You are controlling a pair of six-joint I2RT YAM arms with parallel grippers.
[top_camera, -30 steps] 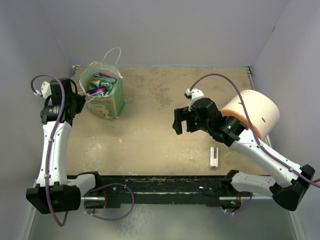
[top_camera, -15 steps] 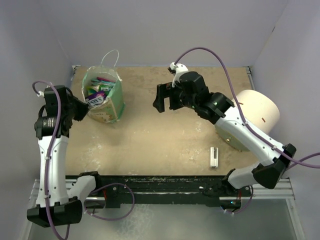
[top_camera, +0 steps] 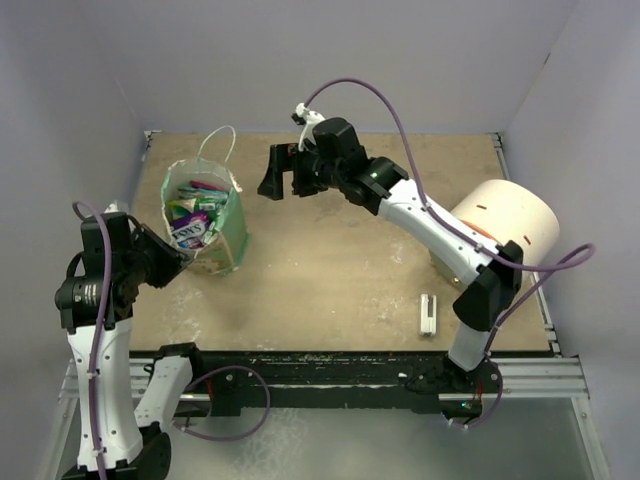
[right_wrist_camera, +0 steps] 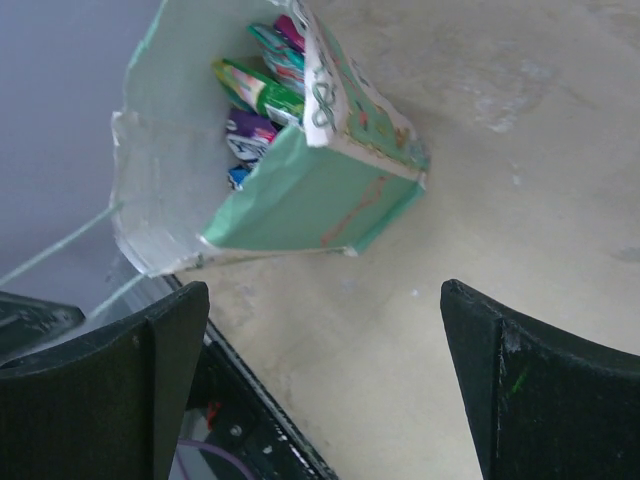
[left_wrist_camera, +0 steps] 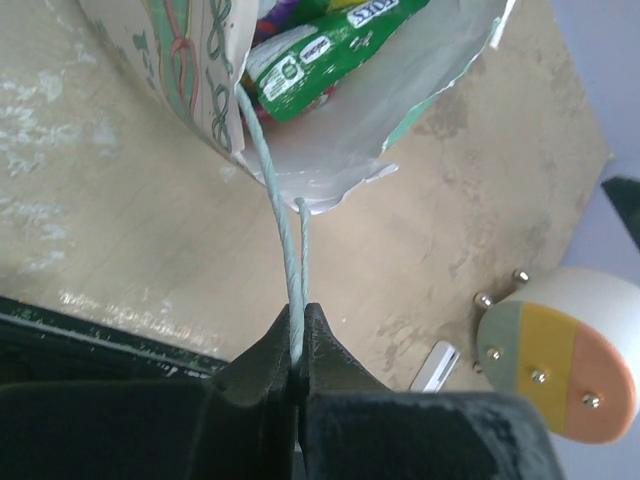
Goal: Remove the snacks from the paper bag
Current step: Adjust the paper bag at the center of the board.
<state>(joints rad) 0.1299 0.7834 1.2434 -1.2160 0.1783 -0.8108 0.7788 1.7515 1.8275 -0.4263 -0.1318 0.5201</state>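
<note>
Left gripper (left_wrist_camera: 298, 350), nearest the base edge: fingers pressed together, pinching the near string handle (left_wrist_camera: 270, 190) of the paper bag (left_wrist_camera: 340, 130). Both strands run taut from the bag rim into the pinch. In the top view the left gripper (top_camera: 168, 262) sits just near-left of the bag.

Paper bag (top_camera: 225, 215) stands at the left side of the table (top_camera: 330, 270), mouth open upward. The mouth's long axis runs roughly near to far. The snacks (top_camera: 193, 218) are inside; none are out on the table. A purple packet (left_wrist_camera: 330, 55) lies uppermost at the near end, with green and pink ones behind it.

Right gripper (top_camera: 283, 178) is farther back, fingers spread wide and holding nothing. It is right of the bag, about level with the far rim and apart from it. The wrist view shows the mint side wall of the bag (right_wrist_camera: 310, 200) between the open right gripper (right_wrist_camera: 320, 290) and the snacks (right_wrist_camera: 255, 100).

Judgement: the left arm is busy anchoring, so the right is the free picker. Key relation: the snacks lie left of the right gripper. It would have to come over the right-hand rim and enter from above, fingers in line with the mouth's long axis.

Cream cylinder (top_camera: 500, 235) and white stick (top_camera: 428, 313) are off to the right, well apart.
</note>
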